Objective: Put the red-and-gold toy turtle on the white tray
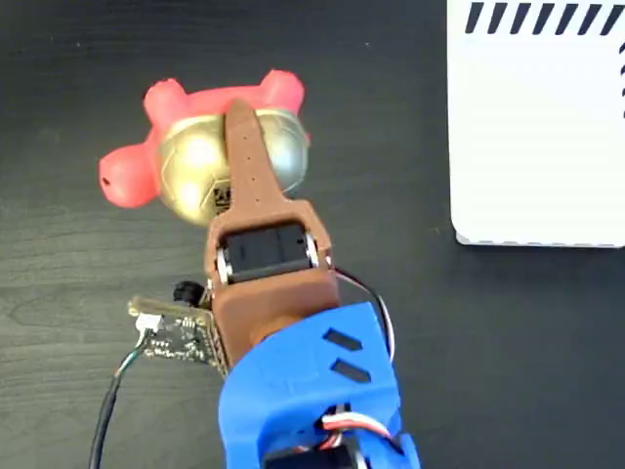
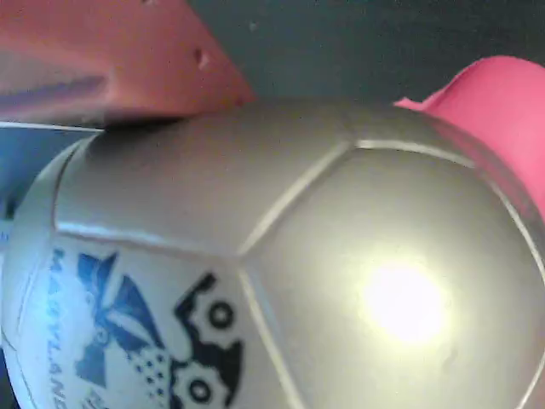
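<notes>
Dark wood-grain bench (image 1: 508, 371). Nearest, the blue-and-brown arm; its fingers (image 1: 244, 147) lie over the shell of the red-and-gold toy turtle (image 1: 190, 161), grip state indeterminable. The white tray (image 1: 537, 137) lies well apart at upper right of the fixed view.

The arm comes in from the bottom edge of the fixed view: blue shell at the base, then a brown wrist section with a black servo set into it. Off its left side sits a small bare circuit board (image 1: 176, 330) with a camera lens and a cable trailing down. The gripper (image 1: 244, 147) points straight up-frame, one long brown finger (image 1: 246, 156) lying across the top of the turtle's (image 1: 195, 161) gold shell. In the wrist view that finger (image 2: 111, 60) touches the shell; the other finger is hidden, so can't say how wide it's set.
</notes>
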